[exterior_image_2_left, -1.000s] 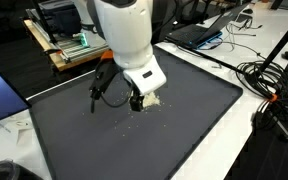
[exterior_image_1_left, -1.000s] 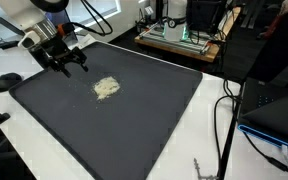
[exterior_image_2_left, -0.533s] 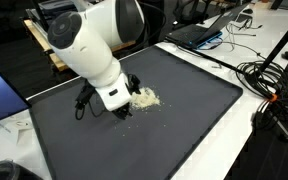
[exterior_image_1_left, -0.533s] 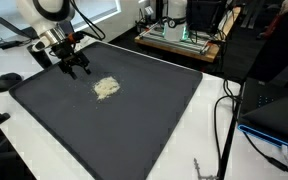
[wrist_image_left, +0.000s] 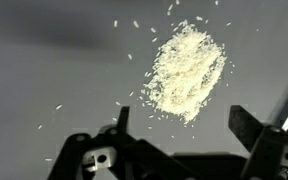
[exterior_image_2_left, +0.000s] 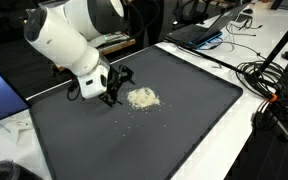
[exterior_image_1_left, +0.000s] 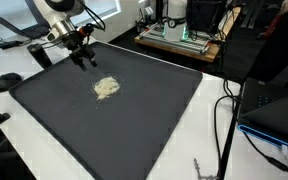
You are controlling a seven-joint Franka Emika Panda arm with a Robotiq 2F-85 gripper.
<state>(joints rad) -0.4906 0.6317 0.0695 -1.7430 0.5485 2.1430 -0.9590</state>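
A small pile of pale loose grains (exterior_image_1_left: 106, 88) lies on a large dark mat (exterior_image_1_left: 134, 120); it shows in both exterior views (exterior_image_2_left: 142, 98) and fills the upper right of the wrist view (wrist_image_left: 187, 70), with stray grains scattered around it. My gripper (exterior_image_1_left: 86, 58) hangs above the mat beside the pile, away from it, and holds nothing. In the wrist view its two fingers stand wide apart (wrist_image_left: 184, 125) with only bare mat and a few grains between them. In an exterior view the gripper (exterior_image_2_left: 114, 88) is next to the pile's edge.
The mat (exterior_image_2_left: 134, 130) lies on a white table. A dark round object (exterior_image_1_left: 7, 81) sits off the mat's corner. Cables (exterior_image_2_left: 269, 85) and a laptop (exterior_image_2_left: 199, 32) lie beside the mat; a wooden rack with electronics (exterior_image_1_left: 179, 35) stands behind.
The arm has swung across and lowered, now hovering beside the pile over the mat. The fingers remain apart. The pile has not moved.
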